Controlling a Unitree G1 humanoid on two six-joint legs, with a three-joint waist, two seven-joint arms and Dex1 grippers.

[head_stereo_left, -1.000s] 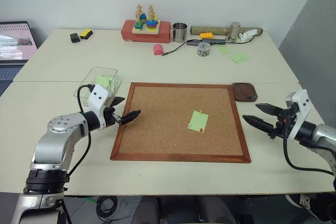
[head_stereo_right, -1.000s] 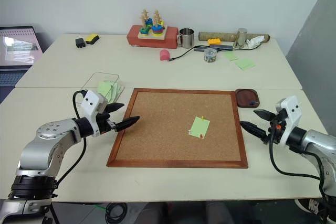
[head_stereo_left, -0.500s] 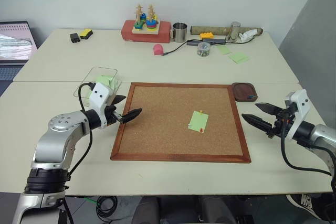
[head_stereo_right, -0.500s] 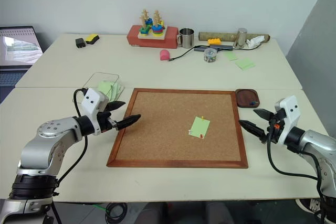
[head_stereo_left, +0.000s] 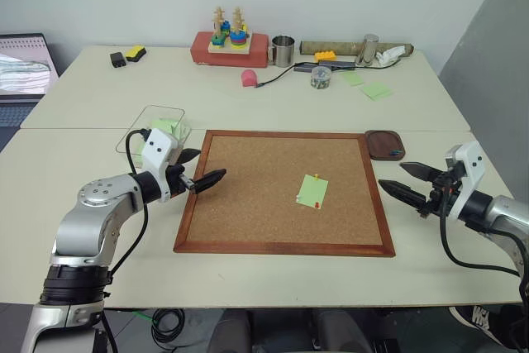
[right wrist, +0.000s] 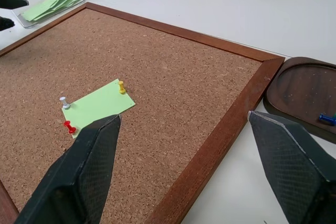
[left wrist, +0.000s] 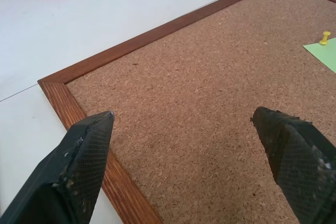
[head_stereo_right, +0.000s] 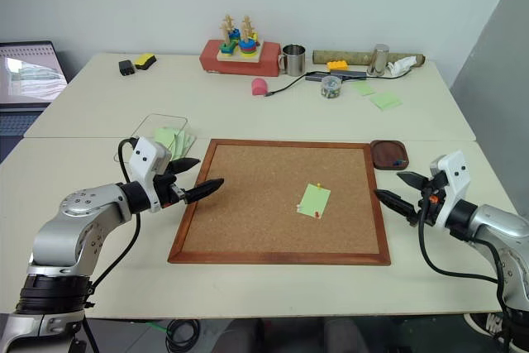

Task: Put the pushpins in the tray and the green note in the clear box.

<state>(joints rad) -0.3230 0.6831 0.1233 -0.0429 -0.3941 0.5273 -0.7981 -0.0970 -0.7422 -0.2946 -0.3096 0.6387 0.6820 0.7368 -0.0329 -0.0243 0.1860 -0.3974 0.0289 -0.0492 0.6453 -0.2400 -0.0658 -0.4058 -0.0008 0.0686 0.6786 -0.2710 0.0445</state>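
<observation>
A: Where do we stand?

B: Our left tool [head_stereo_left: 197, 169] hovers wide open over the cork board's [head_stereo_left: 248, 204] left edge; our right tool [head_stereo_left: 407, 181] gapes wide just off its right edge, both empty. The green note [head_stereo_left: 312, 191] sits pinned on the board by the pushpins [right wrist: 121, 86], three of them. The tray [head_stereo_left: 382, 145] lies beyond the right corner, the clear box [head_stereo_left: 152, 125] beyond the left.

A: So how do we do this well?

B: We'd likely pinch one pin head, pull straight up, and avoid tearing the paper.
</observation>
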